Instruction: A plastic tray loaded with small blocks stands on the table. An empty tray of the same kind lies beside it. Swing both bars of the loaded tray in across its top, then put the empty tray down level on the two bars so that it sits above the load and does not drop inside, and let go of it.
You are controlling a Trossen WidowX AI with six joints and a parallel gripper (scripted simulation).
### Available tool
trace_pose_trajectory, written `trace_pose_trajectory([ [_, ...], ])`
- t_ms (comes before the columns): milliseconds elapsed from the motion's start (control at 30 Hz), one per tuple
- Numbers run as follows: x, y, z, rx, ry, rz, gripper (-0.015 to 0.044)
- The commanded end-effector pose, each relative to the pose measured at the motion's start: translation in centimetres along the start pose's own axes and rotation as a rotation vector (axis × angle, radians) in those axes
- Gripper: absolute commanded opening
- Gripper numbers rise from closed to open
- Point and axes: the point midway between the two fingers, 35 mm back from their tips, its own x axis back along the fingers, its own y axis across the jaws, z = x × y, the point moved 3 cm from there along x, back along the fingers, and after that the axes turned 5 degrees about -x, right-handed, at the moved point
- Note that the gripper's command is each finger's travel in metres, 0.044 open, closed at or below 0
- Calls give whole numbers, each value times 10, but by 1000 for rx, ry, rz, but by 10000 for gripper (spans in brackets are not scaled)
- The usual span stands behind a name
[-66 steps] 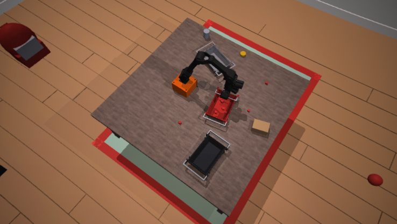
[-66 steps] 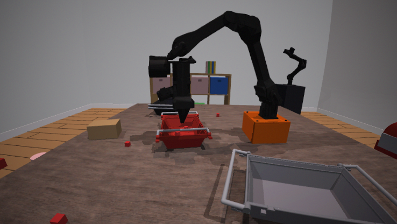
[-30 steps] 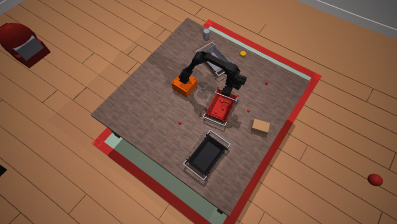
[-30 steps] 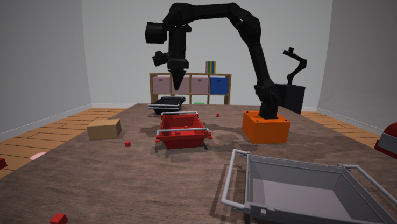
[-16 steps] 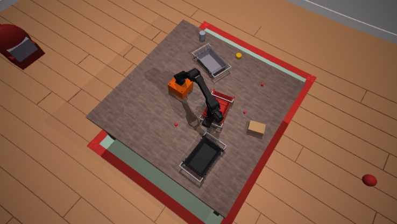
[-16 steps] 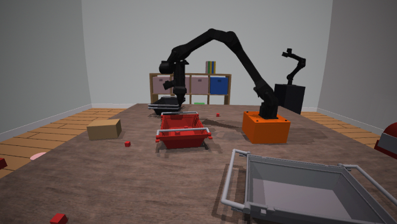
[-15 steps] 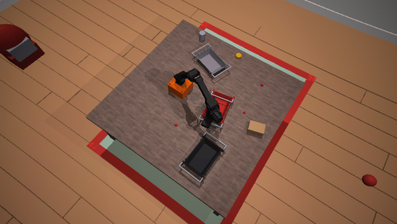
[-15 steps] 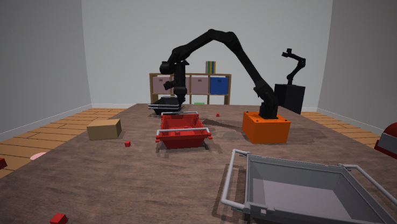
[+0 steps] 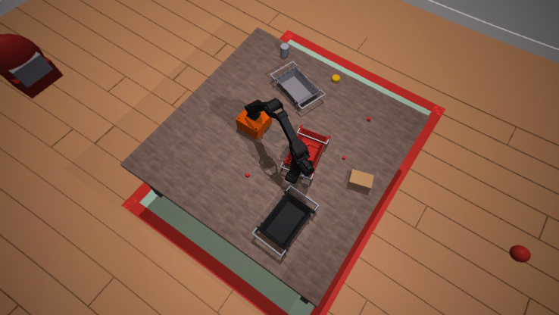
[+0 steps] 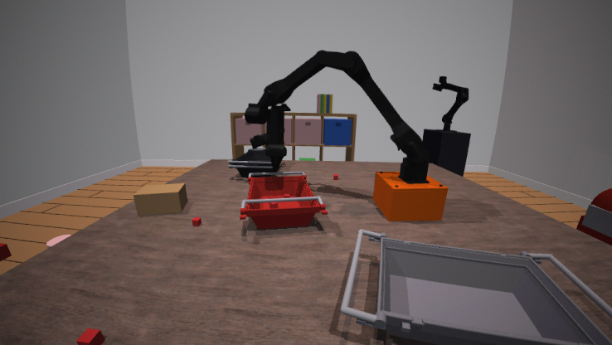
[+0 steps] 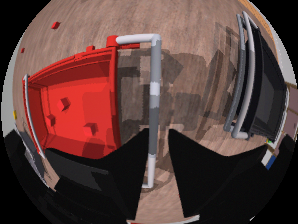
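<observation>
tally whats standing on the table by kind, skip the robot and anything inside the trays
trays (red, grey, black): 3
red blocks: 3
tan box: 1
yellow disc: 1
grey cylinder: 1
total: 9

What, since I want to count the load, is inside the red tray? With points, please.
Inside the red tray [image 9: 317, 150] [image 10: 283, 220] [image 11: 97, 107], the wrist view shows three small red blocks [image 10: 274, 204] [image 11: 63, 104] on its floor. The jaws cover one corner there, and the arm [image 9: 289, 131] [image 10: 381, 96] hides part from above; whether another block lies there, I cannot tell.
</observation>
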Motion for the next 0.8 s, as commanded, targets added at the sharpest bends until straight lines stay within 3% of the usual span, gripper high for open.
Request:
trace_pose_trajectory([
  [0,-27,3,5,4,24,-15,83],
  [267,-29,4,6,4,24,-15,83],
  [767,5,38,8,4,24,-18,83],
])
